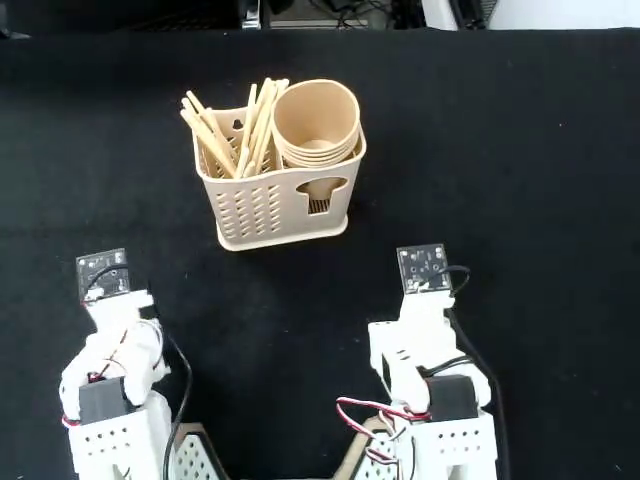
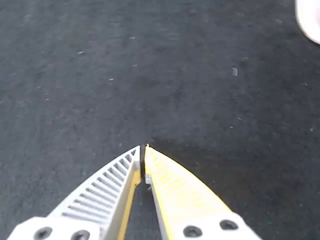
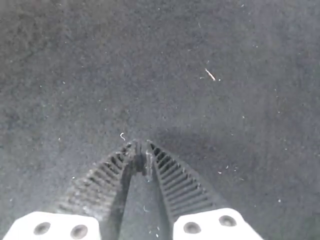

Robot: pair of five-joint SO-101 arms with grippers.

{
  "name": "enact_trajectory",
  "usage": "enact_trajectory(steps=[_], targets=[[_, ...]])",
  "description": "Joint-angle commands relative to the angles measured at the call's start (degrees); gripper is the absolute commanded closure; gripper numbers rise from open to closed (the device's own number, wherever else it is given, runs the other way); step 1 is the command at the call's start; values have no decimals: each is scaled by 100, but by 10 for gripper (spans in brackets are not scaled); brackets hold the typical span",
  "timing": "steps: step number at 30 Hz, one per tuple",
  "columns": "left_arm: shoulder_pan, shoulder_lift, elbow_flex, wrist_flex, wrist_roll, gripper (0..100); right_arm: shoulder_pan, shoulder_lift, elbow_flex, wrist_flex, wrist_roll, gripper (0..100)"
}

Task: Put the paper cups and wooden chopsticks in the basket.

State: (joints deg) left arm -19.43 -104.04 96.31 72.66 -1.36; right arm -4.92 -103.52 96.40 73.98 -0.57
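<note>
Several cups [image 1: 316, 120], chopsticks [image 1: 235, 135] in basket [image 1: 275, 205], high view

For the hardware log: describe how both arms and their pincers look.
Both arms are white plastic shells with black motor blocks, black cables along them, and a small black square board near each wrist. At one base loop red and white wires. The left pincer has one white ribbed finger and one yellow; the right pincer has two dark ribbed fingers.
</note>
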Motion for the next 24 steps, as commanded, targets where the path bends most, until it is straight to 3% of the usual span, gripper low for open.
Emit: enact_trajectory(steps=[1, 10, 24], targets=[[-75, -70, 101, 44, 44, 970, 105, -435, 13, 44, -44, 983], [664, -70, 101, 44, 44, 970, 114, -435, 13, 44, -44, 983], [620, -62, 101, 44, 44, 970, 97, -426, 13, 44, -35, 983]])
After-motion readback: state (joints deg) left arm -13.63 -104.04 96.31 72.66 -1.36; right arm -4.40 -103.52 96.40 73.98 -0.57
